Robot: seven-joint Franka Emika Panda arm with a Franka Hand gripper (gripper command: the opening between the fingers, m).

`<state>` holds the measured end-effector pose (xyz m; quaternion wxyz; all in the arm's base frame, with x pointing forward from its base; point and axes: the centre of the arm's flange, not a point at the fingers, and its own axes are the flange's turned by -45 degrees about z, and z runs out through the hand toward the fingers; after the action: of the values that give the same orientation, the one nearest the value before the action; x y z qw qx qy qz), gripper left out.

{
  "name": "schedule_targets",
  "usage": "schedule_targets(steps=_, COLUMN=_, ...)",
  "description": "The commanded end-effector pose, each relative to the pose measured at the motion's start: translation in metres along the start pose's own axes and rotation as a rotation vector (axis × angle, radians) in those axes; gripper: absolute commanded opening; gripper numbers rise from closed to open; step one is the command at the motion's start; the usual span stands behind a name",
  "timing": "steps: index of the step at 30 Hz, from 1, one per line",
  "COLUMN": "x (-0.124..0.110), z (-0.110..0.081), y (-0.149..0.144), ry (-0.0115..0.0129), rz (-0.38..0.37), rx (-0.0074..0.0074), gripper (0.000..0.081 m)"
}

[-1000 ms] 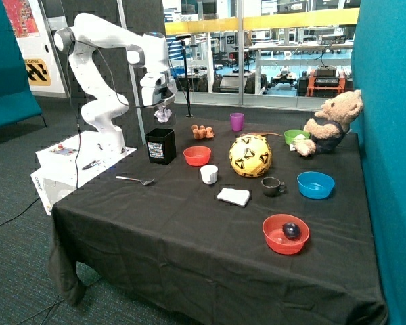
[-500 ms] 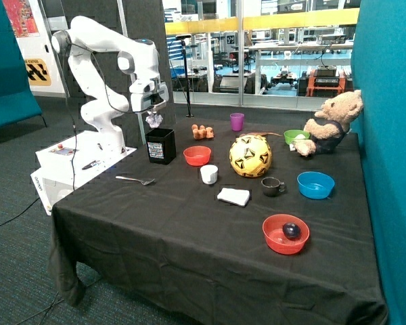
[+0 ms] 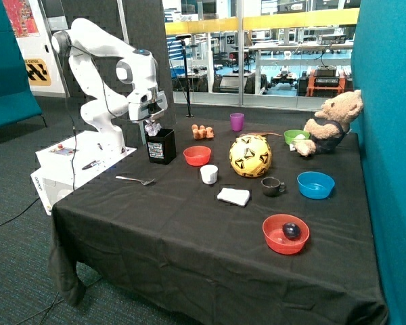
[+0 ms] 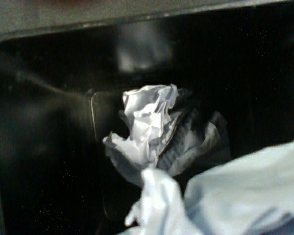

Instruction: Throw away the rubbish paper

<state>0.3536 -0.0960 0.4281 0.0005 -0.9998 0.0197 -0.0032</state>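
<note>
my gripper (image 3: pixel 151 122) hangs right over the open top of the black bin (image 3: pixel 162 146), near the table's (image 3: pixel 189 230) back left corner, and my jaws are pinched on a paper wad (image 3: pixel 151 126) that dangles at the bin's mouth. looking down along my fingers, i see the bin's dark inside with another wad (image 4: pixel 147 122) lying on its floor, and the one i hold (image 4: pixel 225 196) filling the near corner of that view.

in front of the bin lies a spoon (image 3: pixel 135 179). beside the bin sits a red bowl (image 3: pixel 197 155), with a white cup (image 3: pixel 208 174) in front of it and a folded white cloth (image 3: pixel 233 196) nearer still. behind the bowl are some small orange things (image 3: pixel 202 131) and a purple cup (image 3: pixel 237 122). the yellow ball (image 3: pixel 250 156) is mid-table, a dark mug (image 3: pixel 271 185) just before it. a second red bowl (image 3: pixel 285 234) holds a dark ball (image 3: pixel 291 230) near the front edge. a blue bowl (image 3: pixel 315 184) comes next, then a green bowl (image 3: pixel 294 136) beside the teddy (image 3: pixel 330 124) at the far right.
</note>
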Motion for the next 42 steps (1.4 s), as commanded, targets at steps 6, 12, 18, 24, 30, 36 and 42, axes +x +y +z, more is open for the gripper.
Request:
schedule_targets(steps=6, x=0.017, z=0.012, y=-0.003, ry=-0.0064, rz=-0.006, rx=-0.0012, gripper=0.0000)
schedule_targets(steps=12, x=0.022, z=0.013, y=-0.007, ry=-0.0064, rz=-0.019, rx=-0.0012, gripper=0.0000)
schedule_targets(steps=18, x=0.028, z=0.013, y=-0.012, ry=-0.0064, rz=-0.060, rx=-0.0010, gripper=0.0000)
schedule_targets(steps=24, x=0.030, z=0.012, y=-0.020, ry=-0.0064, rz=-0.059, rx=-0.0010, gripper=0.0032)
schedule_targets(steps=30, x=0.034, z=0.009, y=-0.030, ry=-0.0064, rz=-0.078, rx=-0.0010, gripper=0.0599)
schedule_targets(steps=36, x=0.030, z=0.009, y=-0.035, ry=-0.0064, rz=-0.085, rx=-0.0009, gripper=0.0688)
schedule_targets(steps=42, x=0.024, z=0.008, y=-0.034, ry=-0.0064, rz=-0.080, rx=-0.0010, gripper=0.0712)
